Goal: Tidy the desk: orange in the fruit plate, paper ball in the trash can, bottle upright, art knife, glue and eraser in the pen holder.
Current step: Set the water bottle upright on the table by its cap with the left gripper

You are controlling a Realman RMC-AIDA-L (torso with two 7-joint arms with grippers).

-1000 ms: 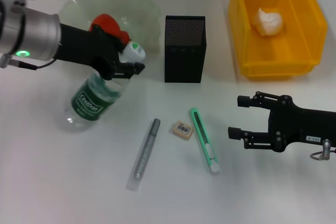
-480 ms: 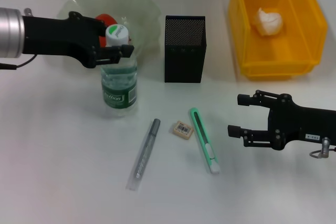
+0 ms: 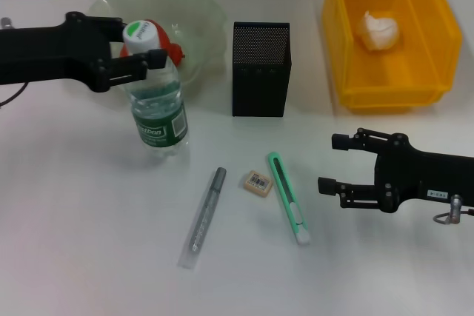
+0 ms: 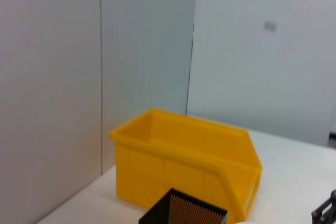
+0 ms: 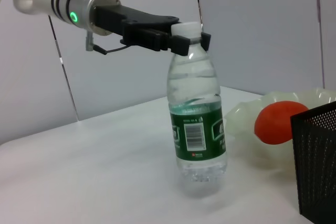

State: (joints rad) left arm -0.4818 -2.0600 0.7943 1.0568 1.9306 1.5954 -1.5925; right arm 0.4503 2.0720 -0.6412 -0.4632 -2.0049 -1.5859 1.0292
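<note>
A clear water bottle with a green label is held upright just above the white desk; it also shows in the right wrist view. My left gripper is shut on its neck just under the cap, also seen in the right wrist view. The orange lies in the pale fruit plate. The paper ball lies in the yellow bin. A grey glue stick, an eraser and a green art knife lie in front of the black mesh pen holder. My right gripper is open and empty, right of the knife.
The pen holder stands beside the plate and the orange. The left wrist view shows the yellow bin and the pen holder's rim against a grey wall.
My left gripper has swung the bottle from tilted to upright and shifted it slightly left. The right arm has barely moved.
</note>
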